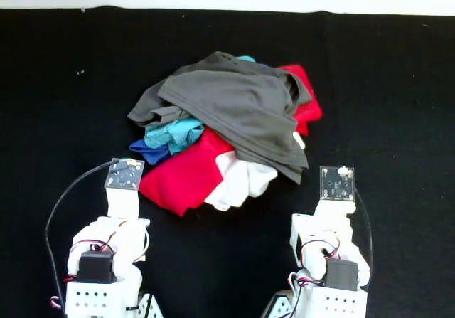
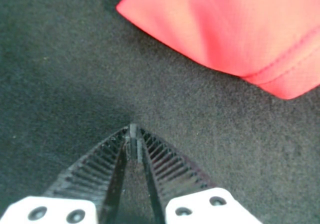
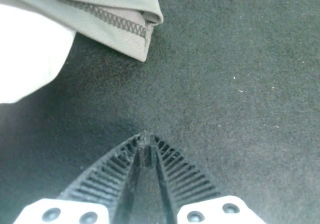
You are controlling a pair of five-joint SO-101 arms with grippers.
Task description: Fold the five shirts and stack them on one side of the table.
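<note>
Now | left tool (image 2: 132, 134), right tool (image 3: 146, 136) resting clenched, empty | crumpled grey fabric shirt (image 1: 242, 108) lying uppermost, centre frame: worth lifting first.

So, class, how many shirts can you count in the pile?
5 by colour: grey shirt on top, teal shirt at its left, blue shirt under that, red shirt in front, white shirt beside it; others may hide.

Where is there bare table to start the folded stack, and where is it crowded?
Bare black table runs wide on both sides of the shirt pile, and between the two arm bases. The centre is crowded: the red shirt lies just beyond the left gripper, the grey shirt beyond the right gripper.
</note>
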